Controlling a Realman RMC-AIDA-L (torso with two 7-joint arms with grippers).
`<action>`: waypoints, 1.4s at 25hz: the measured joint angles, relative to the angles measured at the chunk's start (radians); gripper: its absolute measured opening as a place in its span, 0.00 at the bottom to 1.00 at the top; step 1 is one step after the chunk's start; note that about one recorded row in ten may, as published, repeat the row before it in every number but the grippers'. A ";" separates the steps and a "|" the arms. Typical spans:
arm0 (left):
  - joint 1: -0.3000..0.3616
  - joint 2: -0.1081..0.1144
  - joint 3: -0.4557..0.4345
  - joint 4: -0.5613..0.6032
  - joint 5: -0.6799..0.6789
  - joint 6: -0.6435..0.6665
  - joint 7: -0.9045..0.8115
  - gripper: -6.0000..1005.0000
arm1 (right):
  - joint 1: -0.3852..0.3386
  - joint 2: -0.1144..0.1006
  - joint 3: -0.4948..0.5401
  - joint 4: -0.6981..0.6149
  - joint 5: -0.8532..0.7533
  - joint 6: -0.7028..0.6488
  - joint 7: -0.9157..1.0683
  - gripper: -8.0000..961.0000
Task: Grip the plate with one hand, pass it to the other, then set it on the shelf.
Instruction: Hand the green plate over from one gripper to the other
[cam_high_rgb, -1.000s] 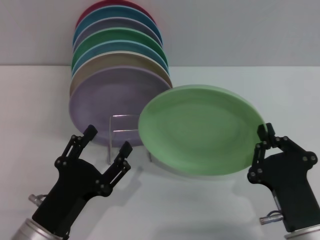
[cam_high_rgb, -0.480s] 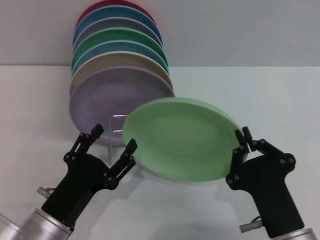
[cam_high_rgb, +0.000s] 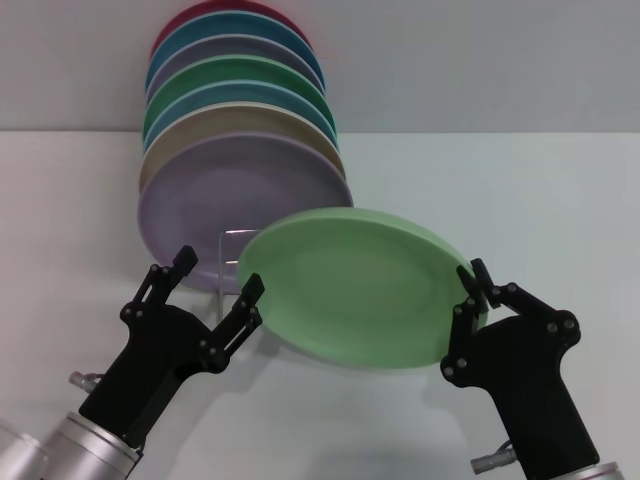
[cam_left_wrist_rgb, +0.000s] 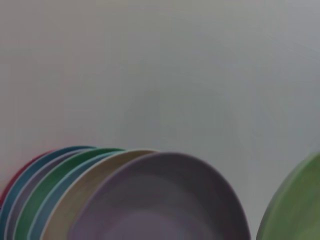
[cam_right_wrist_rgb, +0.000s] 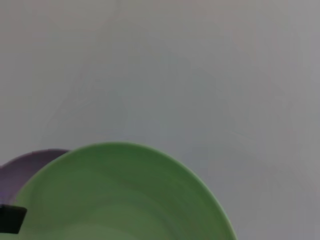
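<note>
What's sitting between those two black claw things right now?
In the head view, the pale green plate spans the stretch between them. The right tool pinches its rim; the left tool stands open at the plate's opposite edge.

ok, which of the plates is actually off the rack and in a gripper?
The pale lime-green plate. The right gripper pinches its rim and holds it in the air beside the open left gripper; the other plates stand stacked on edge, lilac plate frontmost.

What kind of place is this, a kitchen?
Probably a test bench, not a kitchen: a bare white table, a plain grey wall, coloured plates lined up in a wire rack, and two robot grippers.
</note>
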 joint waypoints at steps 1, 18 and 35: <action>0.000 0.000 0.000 0.000 0.000 0.000 0.000 0.75 | 0.000 0.000 0.000 0.000 0.000 0.000 0.000 0.03; -0.001 0.000 -0.001 0.000 0.000 -0.026 0.000 0.50 | 0.011 -0.001 0.000 -0.005 0.000 0.027 -0.002 0.03; -0.006 0.000 -0.001 -0.006 0.001 -0.045 0.035 0.27 | 0.023 -0.001 0.001 -0.001 0.000 0.044 -0.002 0.03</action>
